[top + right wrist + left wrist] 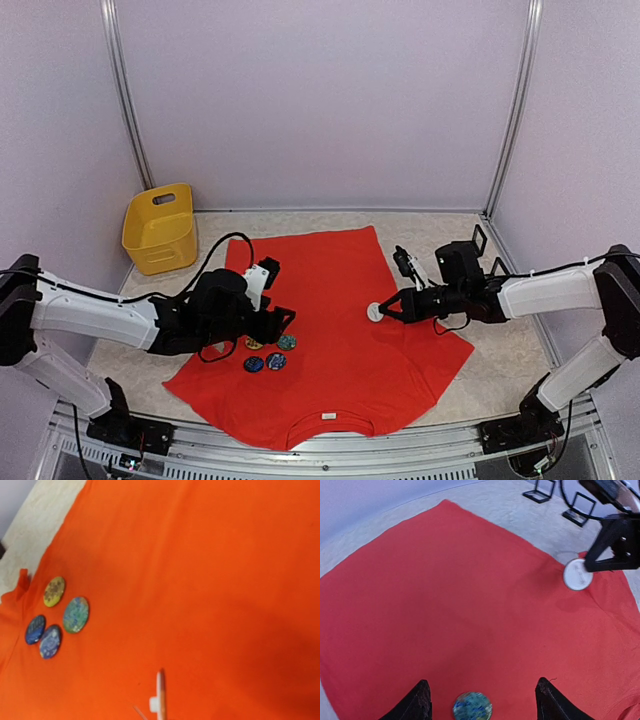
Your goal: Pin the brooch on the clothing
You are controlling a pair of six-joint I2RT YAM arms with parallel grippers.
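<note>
Nearest me lay the collar of the T-shirt (330, 300), its white neck label (327, 415) towards the arms. The shirt was spread flat over the middle of the table (500, 365), hem to the back wall.

A little further in, four round badges sat close together on the cloth: a yellow badge (54, 591), a teal badge (472, 706) and two blue badges (35, 629) (50, 641). They looked like brooches already dealt with, but I could not tell whether their pins went through the fabric or they merely lay there.

The left gripper (275, 320) hovered just over that cluster, its fingers (422, 700) spread apart and holding nothing, the teal badge below the gap between them.

Further across, the right gripper (388, 308) was clenched on a white brooch (375, 311) at the shirt's right side, well apart from the others. I judged this one unpinned and the real work ahead: getting its pin into the cloth and fastened. Whether it touched the fabric or hung just above it I could not make out. The right wrist view caught it edge-on, with a thin sliver beside it that may have been the pin. Its printed face was hidden.

Farthest off, a yellow bin (160, 228) stood by the back left corner, its inside out of sight.
</note>
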